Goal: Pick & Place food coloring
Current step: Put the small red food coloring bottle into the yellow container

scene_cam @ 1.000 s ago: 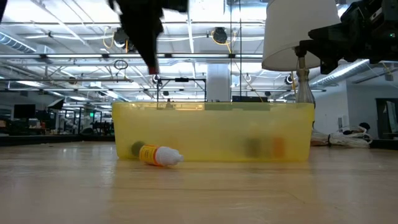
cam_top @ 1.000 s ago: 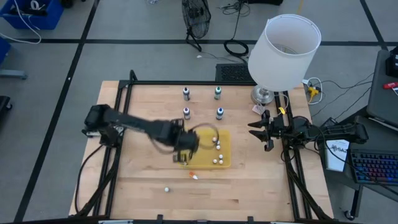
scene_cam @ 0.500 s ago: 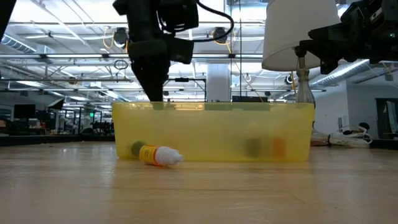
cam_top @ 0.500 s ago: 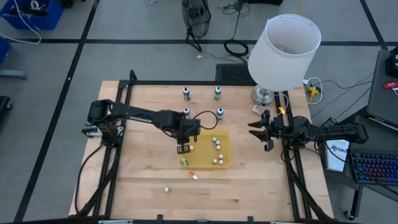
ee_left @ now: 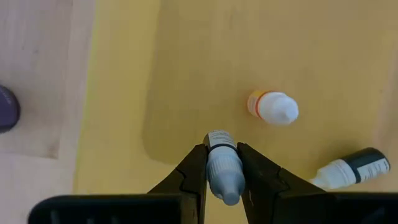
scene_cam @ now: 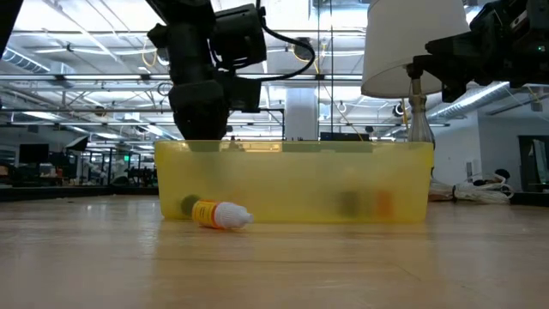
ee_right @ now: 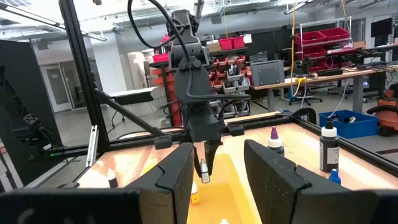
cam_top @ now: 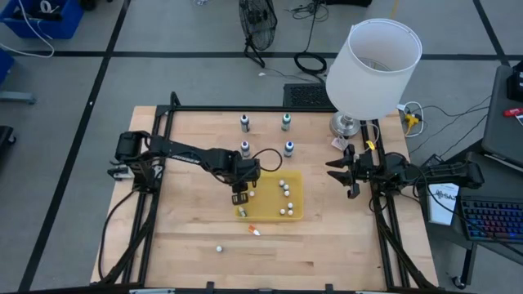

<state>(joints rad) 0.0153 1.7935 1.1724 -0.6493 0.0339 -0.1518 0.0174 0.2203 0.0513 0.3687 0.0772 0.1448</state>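
Left gripper (ee_left: pixel 222 171) pinches a food coloring bottle (ee_left: pixel 222 171) over the yellow tray (cam_top: pixel 296 196) (bottles already inside); right gripper (cam_top: pixel 337 174) waits part-open beside the lamp (cam_top: pixel 372 65).

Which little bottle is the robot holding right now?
The pale grey-capped bottle, pinched between the left gripper's jaws above the yellow tray. Most of the other bottles in the tray stand upright, and four large ones stand untouched on the table.

Four large upright bottles (cam_top: pixel 244 122); grey-capped one (ee_left: pixel 222 171) in fingers.
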